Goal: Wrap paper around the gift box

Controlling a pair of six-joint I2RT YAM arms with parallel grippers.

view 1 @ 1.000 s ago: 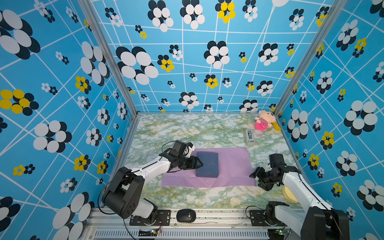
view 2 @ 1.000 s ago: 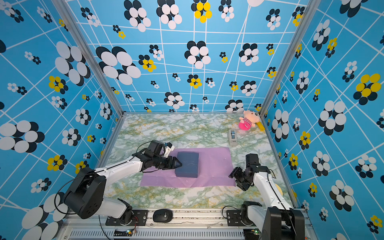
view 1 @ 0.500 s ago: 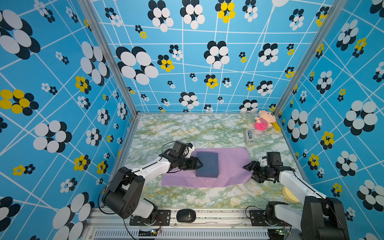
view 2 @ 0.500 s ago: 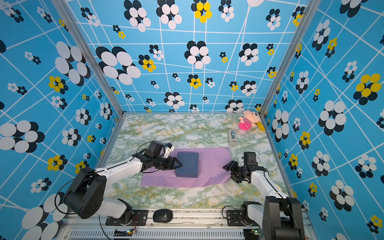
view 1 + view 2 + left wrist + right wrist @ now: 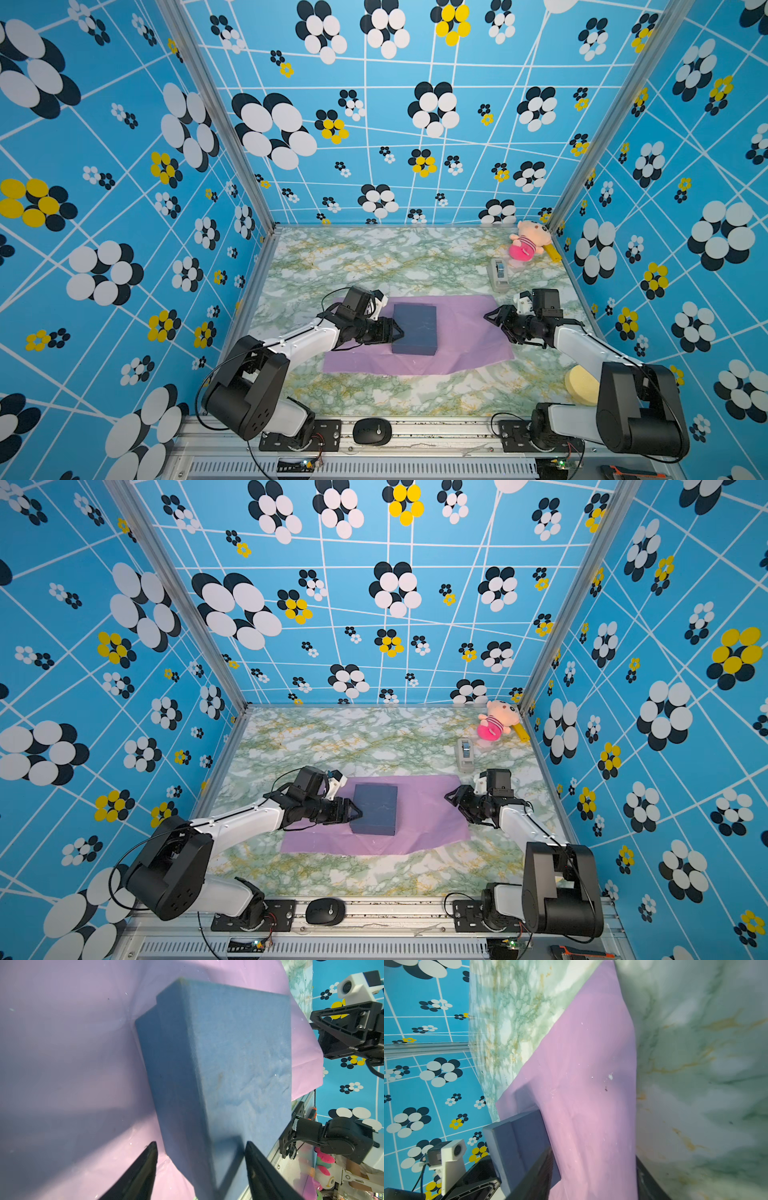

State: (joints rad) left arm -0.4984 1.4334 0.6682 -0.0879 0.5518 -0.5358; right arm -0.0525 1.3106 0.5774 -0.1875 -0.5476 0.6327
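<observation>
The right hand (image 5: pixel 495 326), jaws apart astride the edge of the paper (image 5: pixel 465 336) right of the box (image 5: pixel 414 328), should probably pinch that thin, floppy, tearable sheet lightly at its rim, while the left hand (image 5: pixel 397 331), also wide, straddles the stiff, light box's left edge mid-paper

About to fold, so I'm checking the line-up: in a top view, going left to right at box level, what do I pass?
left gripper → gift box → right gripper. The paper spans the whole row, so it has no place in the order.
</observation>
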